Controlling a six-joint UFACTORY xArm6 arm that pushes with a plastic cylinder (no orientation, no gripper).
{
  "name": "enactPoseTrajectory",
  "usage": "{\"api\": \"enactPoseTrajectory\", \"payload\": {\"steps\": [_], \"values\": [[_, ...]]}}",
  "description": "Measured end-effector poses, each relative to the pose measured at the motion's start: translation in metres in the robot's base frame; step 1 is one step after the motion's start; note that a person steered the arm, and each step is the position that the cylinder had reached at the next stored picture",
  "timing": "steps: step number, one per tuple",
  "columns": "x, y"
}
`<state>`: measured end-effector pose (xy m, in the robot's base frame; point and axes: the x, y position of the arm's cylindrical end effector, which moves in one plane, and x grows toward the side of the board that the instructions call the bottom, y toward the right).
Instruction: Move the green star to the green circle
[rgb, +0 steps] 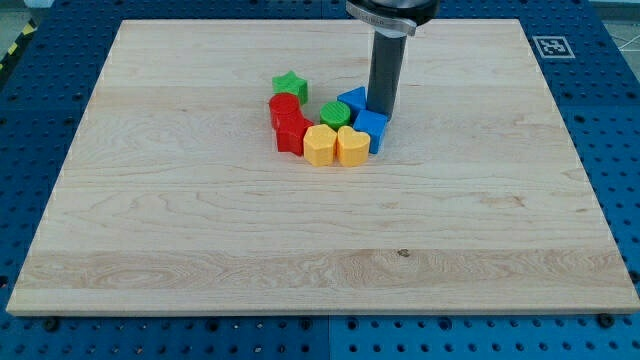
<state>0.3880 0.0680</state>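
Note:
The green star (290, 85) lies at the upper left of a cluster of blocks in the board's middle. The green circle (335, 112) sits in the cluster's centre, to the star's lower right, a short gap away. My tip (380, 112) is at the cluster's right side, touching or almost touching the two blue blocks, right of the green circle and far from the star. The rod rises from there toward the view's top.
Two red blocks (288, 122) lie below the star. A yellow hexagon (319, 144) and a yellow heart (351, 145) form the cluster's bottom. A blue block (352, 100) and a blue cube (371, 128) sit on its right. A wooden board (200, 230) lies on a blue perforated table.

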Motion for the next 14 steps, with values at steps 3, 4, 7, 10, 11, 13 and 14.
{"api": "enactPoseTrajectory", "payload": {"steps": [3, 4, 7, 10, 11, 13, 14], "values": [[-0.076, -0.013], [-0.078, -0.060], [-0.077, -0.177], [-0.051, -0.139], [-0.042, -0.127], [-0.042, -0.095], [-0.042, -0.100]]}}
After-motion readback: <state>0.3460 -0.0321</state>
